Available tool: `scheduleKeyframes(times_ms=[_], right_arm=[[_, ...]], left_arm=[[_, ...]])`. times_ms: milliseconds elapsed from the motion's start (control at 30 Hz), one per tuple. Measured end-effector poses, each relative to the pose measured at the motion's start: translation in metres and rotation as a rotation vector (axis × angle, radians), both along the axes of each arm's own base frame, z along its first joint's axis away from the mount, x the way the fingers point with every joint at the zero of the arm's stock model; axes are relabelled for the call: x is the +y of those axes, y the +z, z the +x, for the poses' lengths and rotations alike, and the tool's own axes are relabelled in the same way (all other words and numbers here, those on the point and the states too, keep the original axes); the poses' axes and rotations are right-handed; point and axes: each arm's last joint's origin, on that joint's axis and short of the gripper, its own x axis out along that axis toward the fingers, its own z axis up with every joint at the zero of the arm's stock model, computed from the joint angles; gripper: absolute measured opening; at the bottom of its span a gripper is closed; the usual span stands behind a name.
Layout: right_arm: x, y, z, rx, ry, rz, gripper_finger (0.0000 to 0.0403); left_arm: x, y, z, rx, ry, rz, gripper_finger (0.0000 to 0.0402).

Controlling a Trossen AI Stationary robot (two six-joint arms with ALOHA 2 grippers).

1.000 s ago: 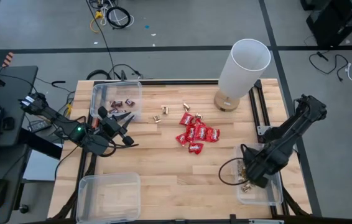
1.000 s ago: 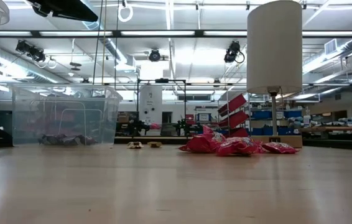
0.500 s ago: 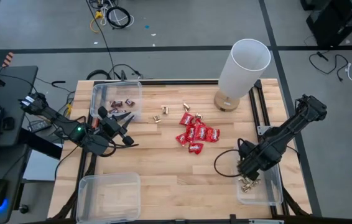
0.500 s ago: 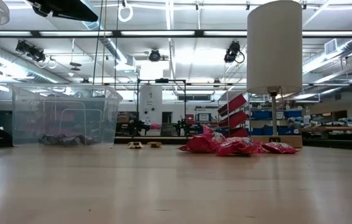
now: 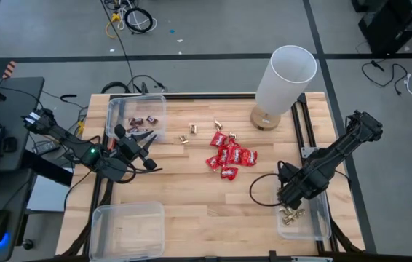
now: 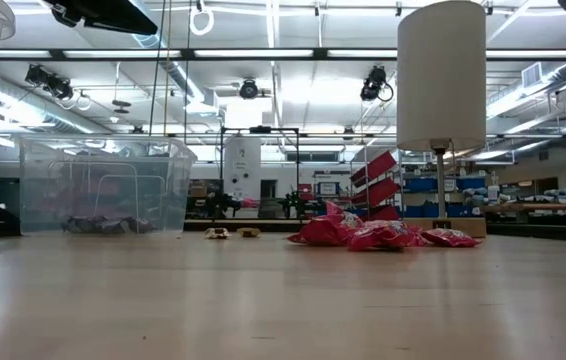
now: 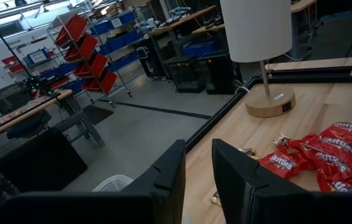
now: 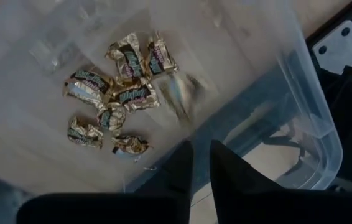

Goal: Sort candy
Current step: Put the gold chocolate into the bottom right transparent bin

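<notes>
Grey floor (image 5: 213,29) surrounds the wooden table (image 5: 191,189); cables (image 5: 129,18) lie on it. Ceiling strip lights (image 6: 263,52) lit. Red shelving (image 7: 86,53) and blue bins (image 7: 117,22) behind. White lamp (image 5: 286,76) on table.

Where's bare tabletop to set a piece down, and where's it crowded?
Bare wood: the wide strip between the empty clear bin and the gold-candy bin, below the red packets. Also bare, but for two loose gold pieces, between the left gripper and those packets. Crowded: mid-table, where loose gold pieces sit above the packets, near the lamp base.
</notes>
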Motion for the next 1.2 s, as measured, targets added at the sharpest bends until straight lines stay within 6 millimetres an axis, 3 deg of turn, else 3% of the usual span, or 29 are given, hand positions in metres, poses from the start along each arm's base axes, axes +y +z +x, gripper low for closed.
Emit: scheduleKeyframes(times_ms=[233, 433, 667, 867, 1200], right_arm=[[-0.004, 0.0, 0.003, 0.0, 0.011, 0.007, 0.0086], [-0.006, 0.011, 0.01, -0.033, 0.028, 0.054, 0.0097], [-0.012, 0.046, 0.023, -0.248, 0.086, -0.006, 0.007], [-0.025, 0.072, 0.04, -0.516, 0.07, -0.197, 0.0038], [-0.062, 0.08, 0.094, -0.775, 0.099, -0.27, 0.0009]], left_arm=[[0.0, 0.0, 0.0, 0.0, 0.0, 0.0, 0.0082], [0.0, 0.0, 0.0, 0.0, 0.0, 0.0, 0.0082], [0.0, 0.0, 0.0, 0.001, 0.0, 0.0, 0.0082], [0.0, 0.0, 0.0, 0.001, -0.001, 0.0, 0.0082], [0.0, -0.001, 0.0, 0.007, 0.0, 0.004, 0.0082]])
